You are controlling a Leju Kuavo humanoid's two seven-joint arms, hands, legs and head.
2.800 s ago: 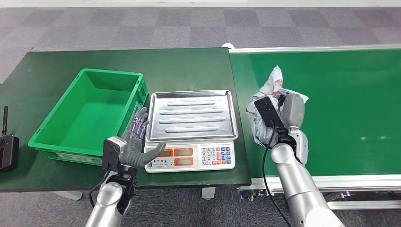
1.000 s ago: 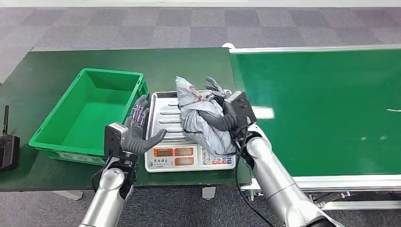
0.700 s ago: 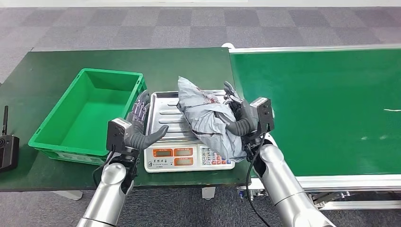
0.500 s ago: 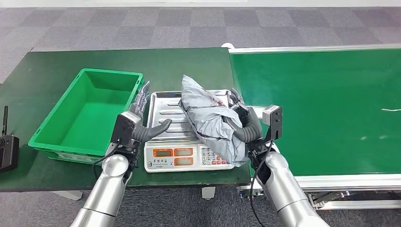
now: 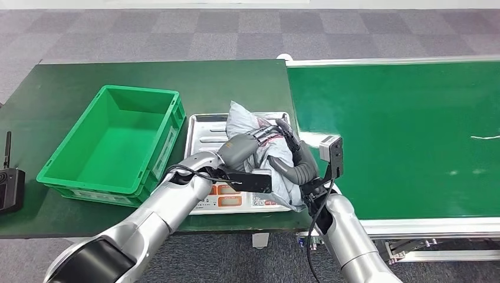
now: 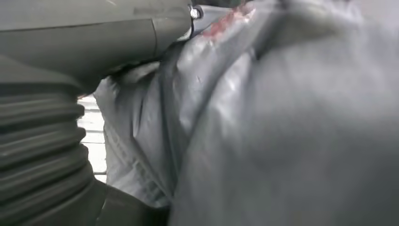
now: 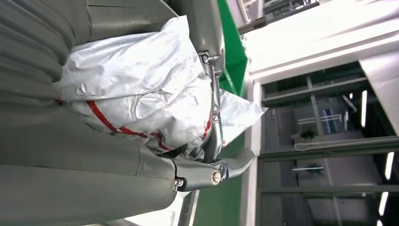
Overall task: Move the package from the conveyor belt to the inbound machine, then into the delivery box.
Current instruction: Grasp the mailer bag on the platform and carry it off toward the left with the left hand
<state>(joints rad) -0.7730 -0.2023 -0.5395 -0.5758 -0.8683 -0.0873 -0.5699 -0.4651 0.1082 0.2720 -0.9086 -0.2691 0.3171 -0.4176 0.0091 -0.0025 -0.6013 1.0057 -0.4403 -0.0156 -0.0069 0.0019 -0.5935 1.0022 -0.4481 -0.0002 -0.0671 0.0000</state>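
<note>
The crumpled grey package [image 5: 240, 119] lies on the steel tray [image 5: 203, 128] of the weighing scale [image 5: 223, 190], the inbound machine. My left hand [image 5: 243, 145] reaches across the tray and closes on the package's left side, its dark fingers over the top. Its wrist view has the grey plastic [image 6: 291, 122] pressed close against the thumb [image 6: 94, 33]. My right hand [image 5: 293, 165] is open around the package from the right. In the right wrist view the package [image 7: 141, 94], marked with red lines, sits inside that hand [image 7: 84, 160]. The green delivery box [image 5: 168, 141] stands empty to the scale's left.
The green conveyor belt [image 5: 401, 135] runs along the right, with a small white scrap far right. A black handheld device [image 5: 9, 187] lies at the dark green table's left edge. Grey carpet floor lies beyond the table.
My right hand carried the package from the belt onto the scale tray. In the last half second my left arm swung in from beside the scale and took hold of the package.
</note>
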